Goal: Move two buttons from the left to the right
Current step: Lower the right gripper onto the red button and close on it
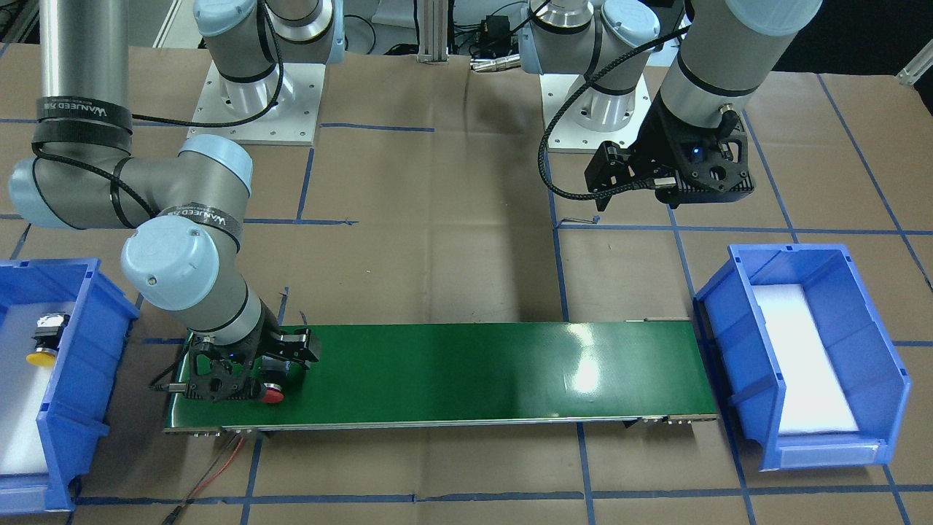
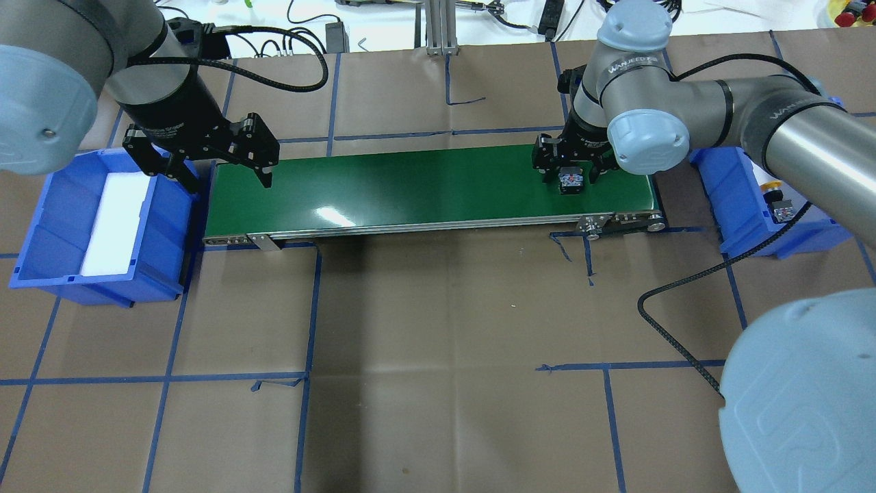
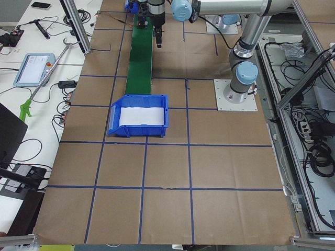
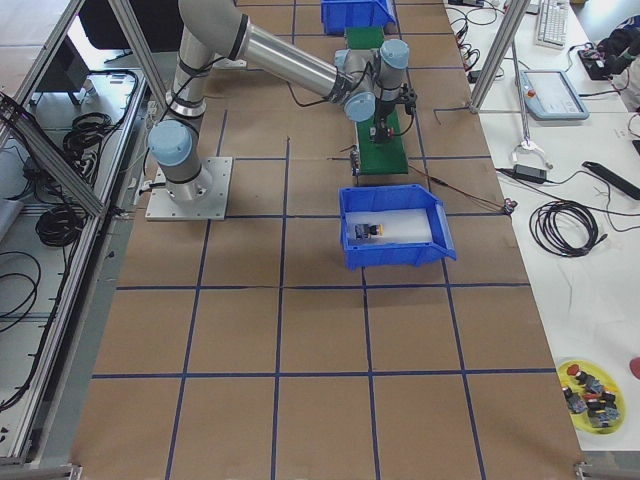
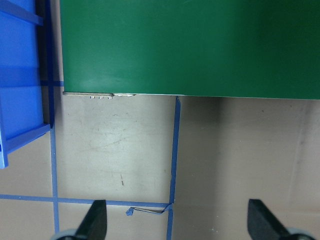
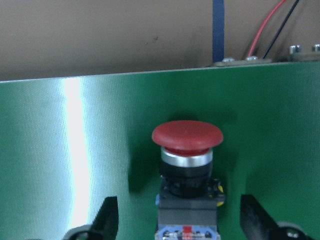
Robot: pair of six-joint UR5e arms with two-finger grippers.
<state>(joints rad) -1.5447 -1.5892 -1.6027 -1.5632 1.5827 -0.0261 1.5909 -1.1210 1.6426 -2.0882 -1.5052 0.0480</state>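
Note:
The red-capped button [image 6: 187,150] rests on the green conveyor belt [image 2: 410,185] near its right end, and it also shows in the front view [image 1: 273,395]. My right gripper [image 6: 182,220] is low over it and open, its fingers [image 6: 107,215] wide on either side and not touching. This gripper also shows in the overhead view [image 2: 571,179]. The yellow-capped button [image 1: 44,343] lies in the blue bin [image 1: 80,364] on my right. My left gripper [image 2: 222,174] hangs open and empty above the table beside the belt's left end; its fingers [image 5: 95,220] are spread wide.
A second blue bin [image 2: 41,226] with a white liner stands at the belt's left end. Brown paper with blue tape lines covers the table. Red and black wires [image 1: 219,467] run out from the conveyor's right end. A black cable [image 2: 677,329] hangs from my right arm.

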